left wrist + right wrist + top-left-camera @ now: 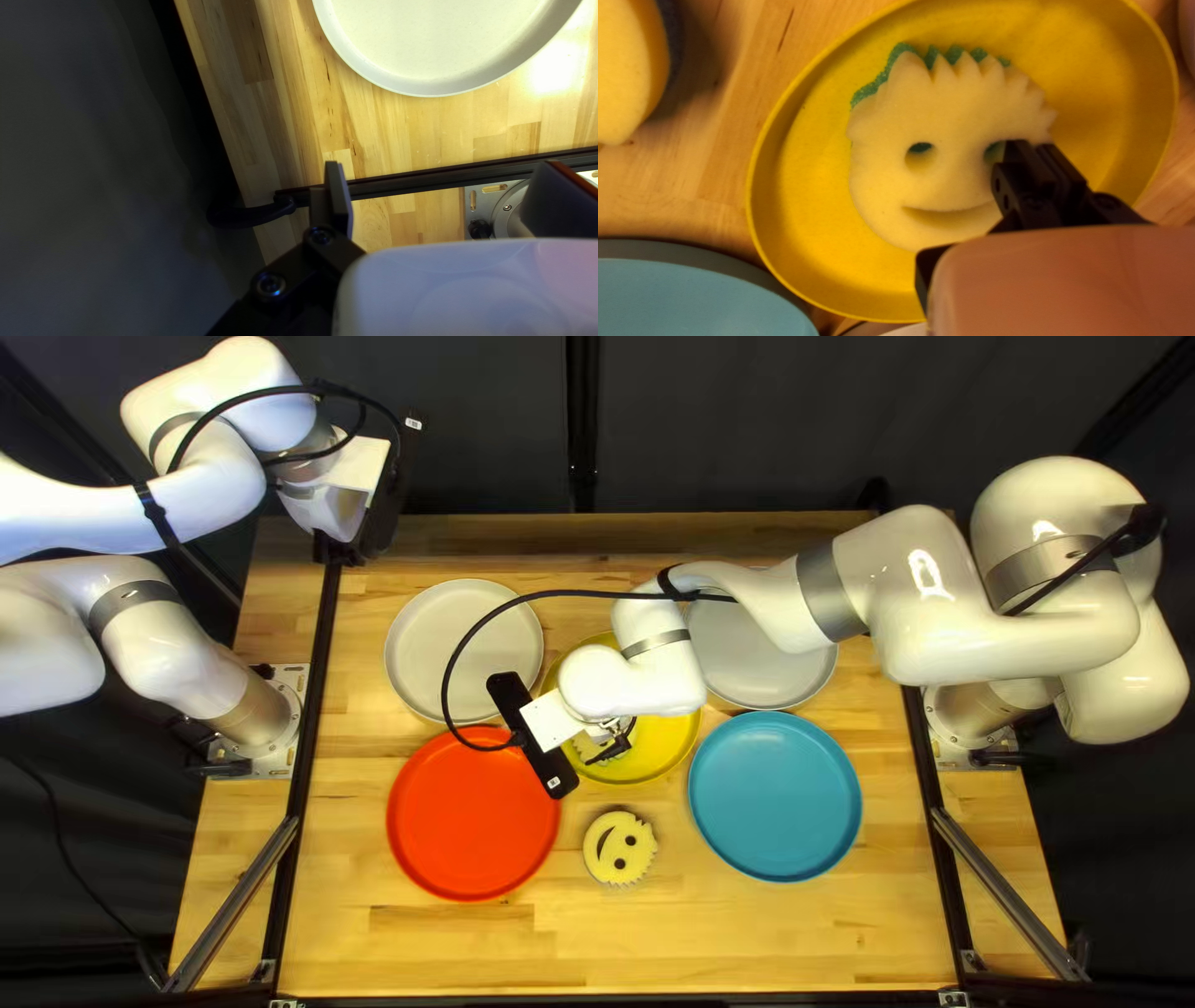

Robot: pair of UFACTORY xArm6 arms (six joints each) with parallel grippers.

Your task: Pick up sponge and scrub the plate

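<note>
Holding the left gripper (342, 550) up near the far left corner of the table (436, 946), fingers spread wide. Stretching the right arm (915, 597) in a low bend over the pale grey plate (759, 666), with the right gripper (614, 742) angled down and pinching the face-shaped sponge (946, 180) inside the yellow plate (791, 205).

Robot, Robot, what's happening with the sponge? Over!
Left gripper open, empty. Right gripper at smiley-faced cream sponge, hold unclear. Sponge over round yellow plate. Nothing visibly blocking.
</note>
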